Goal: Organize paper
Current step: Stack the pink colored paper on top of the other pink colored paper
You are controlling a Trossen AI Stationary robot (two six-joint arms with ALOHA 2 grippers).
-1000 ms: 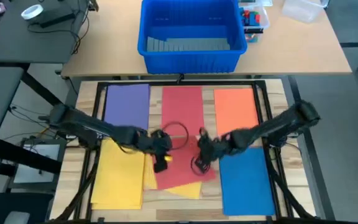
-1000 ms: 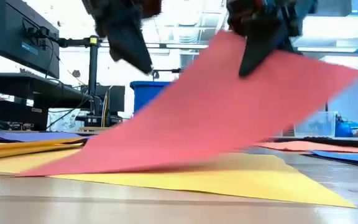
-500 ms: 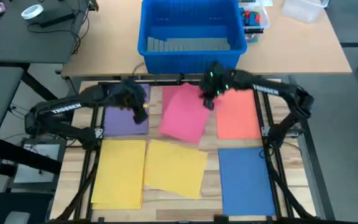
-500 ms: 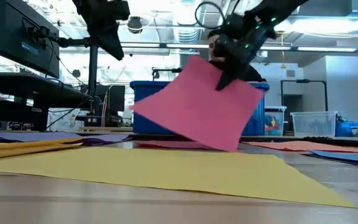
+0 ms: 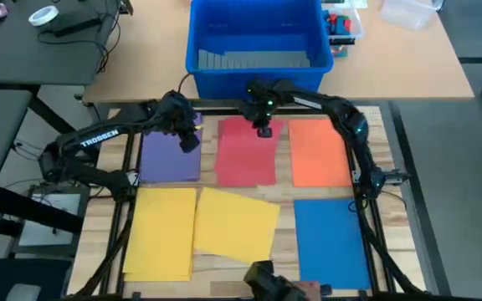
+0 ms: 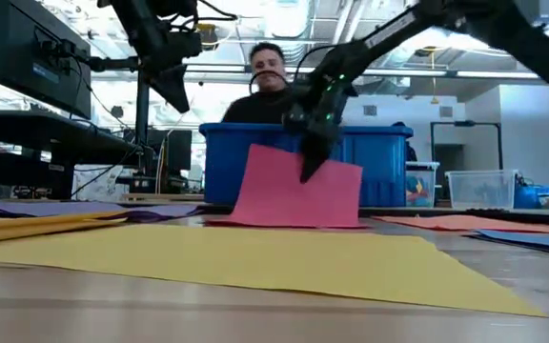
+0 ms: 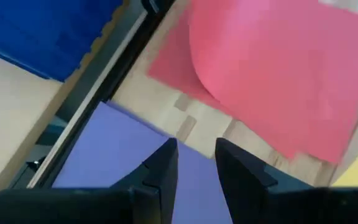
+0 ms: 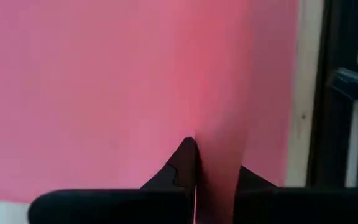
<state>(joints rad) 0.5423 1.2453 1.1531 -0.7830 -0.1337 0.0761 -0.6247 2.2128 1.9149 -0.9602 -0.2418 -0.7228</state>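
Right end effector (image 5: pixel 263 127) pinching thin red-pink paper sheet (image 5: pixel 247 155), now carried to counter's far edge; left end effector (image 5: pixel 187 138) empty, slightly parted; placement nearly complete.

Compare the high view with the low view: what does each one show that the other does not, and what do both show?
Only the high view shows the whole flat blue paper sheet at the near right and the full layout of all sheets. Only the low view shows a person behind the big blue plastic bin, and that the flat pink-red paper sheet stands lifted at its far edge. Both show the right hand shut on that sheet, the left hand above the flat purple paper sheet, and the yellow paper sheets.
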